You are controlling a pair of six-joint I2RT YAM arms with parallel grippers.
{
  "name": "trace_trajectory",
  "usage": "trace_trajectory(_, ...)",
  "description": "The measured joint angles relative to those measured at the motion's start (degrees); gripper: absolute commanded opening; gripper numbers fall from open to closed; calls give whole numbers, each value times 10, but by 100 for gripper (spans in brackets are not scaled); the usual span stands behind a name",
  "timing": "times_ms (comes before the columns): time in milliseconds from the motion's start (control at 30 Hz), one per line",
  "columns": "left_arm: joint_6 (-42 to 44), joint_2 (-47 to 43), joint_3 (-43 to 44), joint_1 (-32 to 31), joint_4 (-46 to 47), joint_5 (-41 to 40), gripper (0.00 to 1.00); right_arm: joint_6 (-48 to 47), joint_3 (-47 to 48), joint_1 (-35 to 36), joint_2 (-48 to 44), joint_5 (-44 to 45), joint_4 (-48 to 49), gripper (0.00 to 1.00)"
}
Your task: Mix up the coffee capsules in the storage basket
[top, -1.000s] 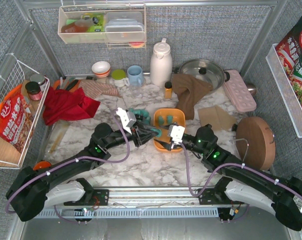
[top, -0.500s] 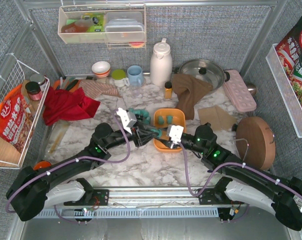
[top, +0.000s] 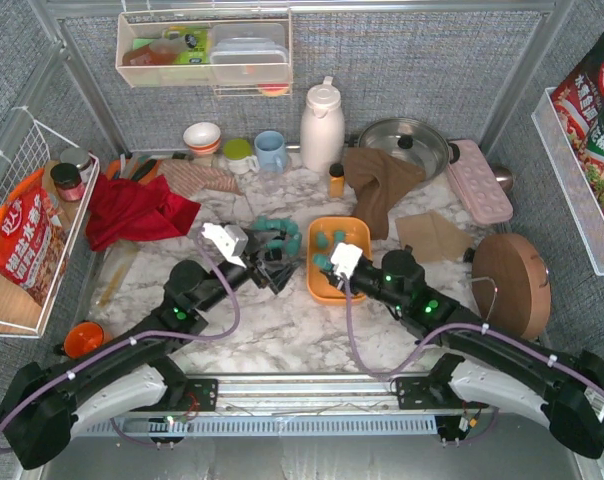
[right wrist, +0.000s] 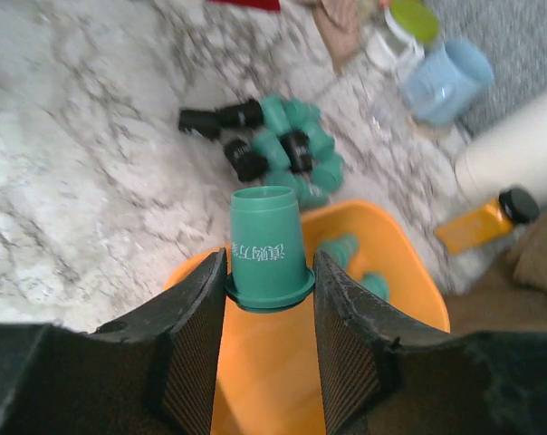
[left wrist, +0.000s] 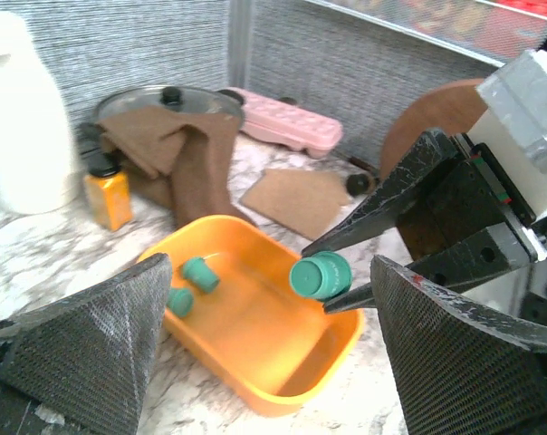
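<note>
The orange storage basket (top: 354,232) sits mid-table with two teal coffee capsules (top: 332,238) at its far end. My right gripper (top: 324,265) is over the basket's near-left part, shut on a teal capsule (right wrist: 266,245) gripped at its rim, narrow end pointing away. In the left wrist view this capsule (left wrist: 321,275) hangs above the basket (left wrist: 255,326). My left gripper (top: 280,265) is open and empty just left of the basket. Several teal and black capsules (top: 279,237) lie heaped on the marble beside the basket's far-left corner.
A small amber bottle (top: 336,180), a white thermos (top: 321,127) and a brown cloth (top: 380,180) stand behind the basket. A pink tray (top: 479,180) and a round wooden board (top: 510,285) are to the right, a red cloth (top: 132,210) to the left.
My right gripper closed on the teal capsule. My left gripper let go, opened wide and drew back to the left.
</note>
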Motion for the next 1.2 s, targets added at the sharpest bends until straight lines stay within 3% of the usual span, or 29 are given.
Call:
trace_trajectory(167,5,-22,-12,0,-33,-90,99,28,44,-5,69,105,-54,22)
trace_trajectory(367,-3,-19,-5,0,-98,-207,99,88,92,-26,160,211,-96,37)
trace_trajectory(567,-26,-1,5,0,-174,-311,99,146,112,-53,214,249,-110,66)
trace_trajectory(700,-48,24,15,1,-233,-369,99,184,120,-70,234,256,-114,77)
trace_trajectory(900,-94,87,54,27,-324,-399,96,218,126,-81,229,261,-126,78)
trace_trajectory(1067,-130,171,96,80,-385,-363,89,226,122,-82,199,247,-129,78)
trace_trajectory(1200,-131,233,115,96,-407,-313,79,228,113,-84,172,231,-137,78)
